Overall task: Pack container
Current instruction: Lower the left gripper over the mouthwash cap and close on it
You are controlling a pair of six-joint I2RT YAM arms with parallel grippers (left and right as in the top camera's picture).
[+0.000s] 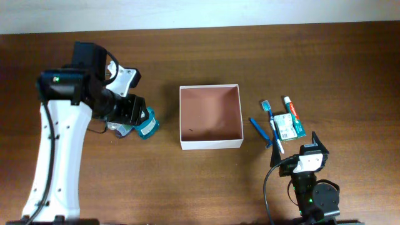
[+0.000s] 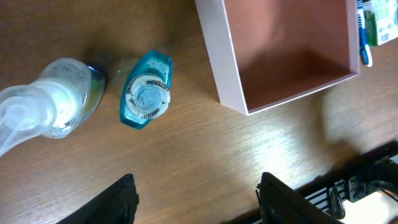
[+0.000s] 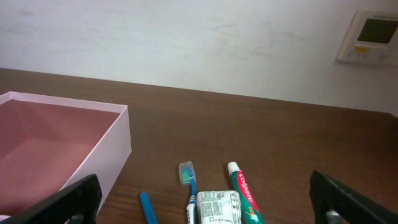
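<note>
The container (image 1: 211,144) is a square, shallow, white-walled box with an empty reddish-brown inside, at the table's middle. It also shows in the left wrist view (image 2: 217,56) and the right wrist view (image 3: 109,146). My left gripper (image 1: 127,112) is open and empty (image 2: 199,196), above a teal bottle (image 1: 147,127) (image 2: 145,90) and a clear pump bottle (image 1: 119,129) (image 2: 53,99) standing left of the box. My right gripper (image 1: 300,153) is open and empty (image 3: 205,214), well above the table near the front edge, just in front of the toiletries right of the box.
Right of the box lie a blue stick (image 1: 258,130) (image 3: 148,208), a blue-and-white toothbrush (image 1: 272,122) (image 3: 189,186), a printed sachet (image 1: 289,126) (image 3: 214,208) and a toothpaste tube (image 1: 291,108) (image 3: 242,190). A white wall with a control panel (image 3: 370,34) stands behind the table.
</note>
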